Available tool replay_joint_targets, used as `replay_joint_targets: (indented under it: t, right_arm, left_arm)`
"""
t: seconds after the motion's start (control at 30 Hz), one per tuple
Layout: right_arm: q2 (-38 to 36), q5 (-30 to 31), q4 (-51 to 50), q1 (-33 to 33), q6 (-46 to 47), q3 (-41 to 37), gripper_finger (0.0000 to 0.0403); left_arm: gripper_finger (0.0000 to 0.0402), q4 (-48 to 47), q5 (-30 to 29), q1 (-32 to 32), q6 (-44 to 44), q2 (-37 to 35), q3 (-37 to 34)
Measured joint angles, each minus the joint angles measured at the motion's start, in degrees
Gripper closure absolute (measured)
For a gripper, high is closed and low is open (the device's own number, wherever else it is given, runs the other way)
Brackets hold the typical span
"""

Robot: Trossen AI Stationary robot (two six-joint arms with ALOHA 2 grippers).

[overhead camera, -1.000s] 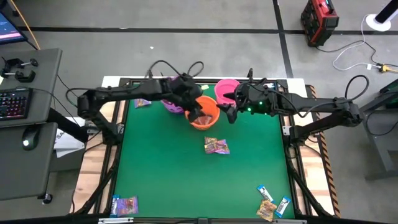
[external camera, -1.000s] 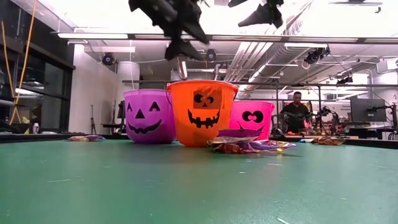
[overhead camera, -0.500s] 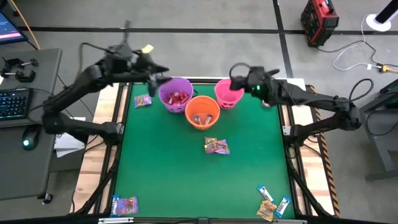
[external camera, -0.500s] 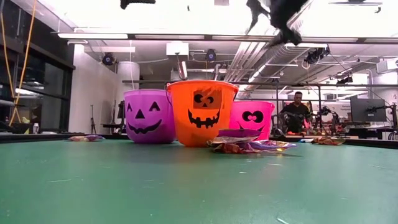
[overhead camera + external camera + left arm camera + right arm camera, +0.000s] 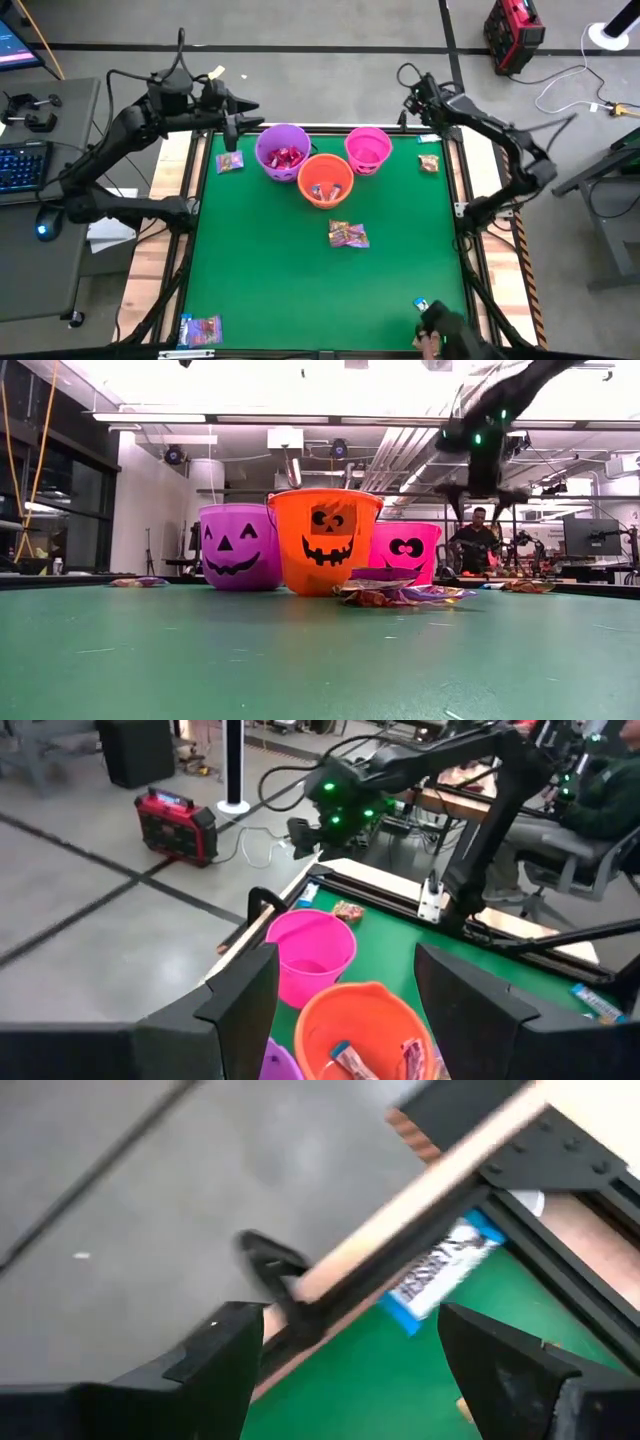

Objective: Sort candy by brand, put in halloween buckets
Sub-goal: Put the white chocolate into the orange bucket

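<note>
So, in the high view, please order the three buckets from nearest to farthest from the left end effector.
Left end effector is over the table's far left edge.
1. Purple bucket, just right of it.
2. Orange bucket, middle, nearer the front.
3. Pink bucket, farthest right.

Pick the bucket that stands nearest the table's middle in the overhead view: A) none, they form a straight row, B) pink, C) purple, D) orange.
D: the orange bucket sits forward of the purple bucket and the pink bucket, closest to the candy pile at mid-table.

Purple bucket [image 5: 283,152], orange bucket [image 5: 327,180] and pink bucket [image 5: 367,149], black jack-o'-lantern faces, on green table [image 5: 260,270].
</note>
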Motion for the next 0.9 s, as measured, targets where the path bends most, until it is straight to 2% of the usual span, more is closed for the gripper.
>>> replay_joint_targets:
  t: [0.2, 0.43, 0.67, 0.9]
  right_arm:
    - [9.09, -5.34, 0.08, -5.39, 0.67, 0.00, 0.0110]
    - [16.28, -5.15, -6.13, -6.03, 3.98, 0.00, 0.0110]
    - [17.66, -0.56, -4.31, -5.29, 5.86, 0.00, 0.0110]
    - [17.85, 0.03, -2.27, -6.41, 4.52, 0.02, 0.0110]
  left_arm:
    - [0.0181, 0.00, -0.29, 0.00, -2.16, 0.24, -0.02]
    - [0.0181, 0.00, -0.35, 0.00, -3.68, 0.24, -0.02]
    - [0.0181, 0.00, -0.46, 0.00, -3.69, 0.24, -0.02]
    - [0.0181, -1.21, -0.46, 0.00, -4.13, 0.24, -0.02]
